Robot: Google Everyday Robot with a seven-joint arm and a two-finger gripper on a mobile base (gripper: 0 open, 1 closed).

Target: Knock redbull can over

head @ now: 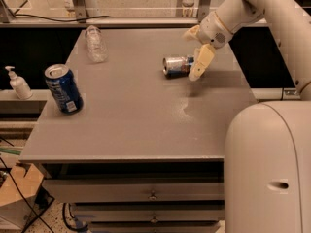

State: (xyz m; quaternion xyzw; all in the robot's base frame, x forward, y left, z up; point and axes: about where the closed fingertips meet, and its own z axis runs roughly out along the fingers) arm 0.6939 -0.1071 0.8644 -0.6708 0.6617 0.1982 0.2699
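Note:
The slim blue and silver redbull can [176, 65] lies on its side on the grey table [141, 115], its silver top pointing left. My gripper [196, 52] hangs just right of the can, at the can's base end. One cream finger [200, 63] points down beside the can and the other [191, 32] sticks up and left, so the fingers are spread open with nothing between them.
A wider dark-blue can [63, 88] stands upright near the table's left edge. A clear plastic bottle [96, 43] stands at the back left. A white pump bottle [18, 83] stands on a ledge left of the table. My white base [269, 169] fills the lower right.

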